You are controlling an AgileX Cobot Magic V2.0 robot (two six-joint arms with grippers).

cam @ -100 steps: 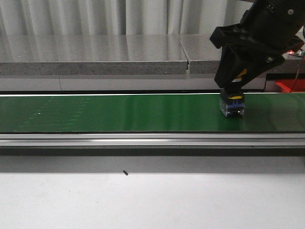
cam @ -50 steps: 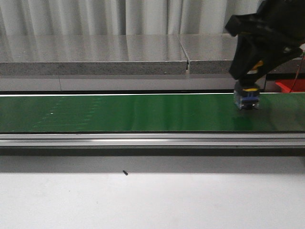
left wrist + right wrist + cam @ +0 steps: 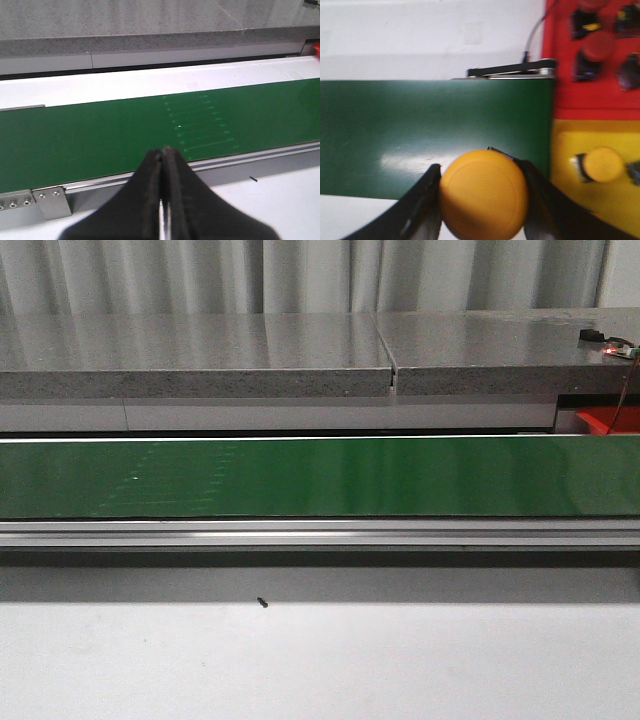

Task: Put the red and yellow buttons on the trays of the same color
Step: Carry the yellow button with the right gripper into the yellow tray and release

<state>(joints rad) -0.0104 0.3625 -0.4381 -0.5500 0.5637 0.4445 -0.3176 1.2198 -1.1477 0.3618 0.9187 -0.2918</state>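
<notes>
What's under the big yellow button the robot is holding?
Under the yellow button in the right hand lies the green belt's near edge. The button covers whatever is straight below it.

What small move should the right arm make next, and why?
Probably carry the yellow button sideways over the yellow tray. The right gripper is shut on it above the green belt, and the tray lies just beside.

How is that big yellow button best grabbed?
By its round yellow cap, from above: the right gripper holds the yellow button that way, one finger on each side. The curved rim gives two opposite faces to pinch.
</notes>
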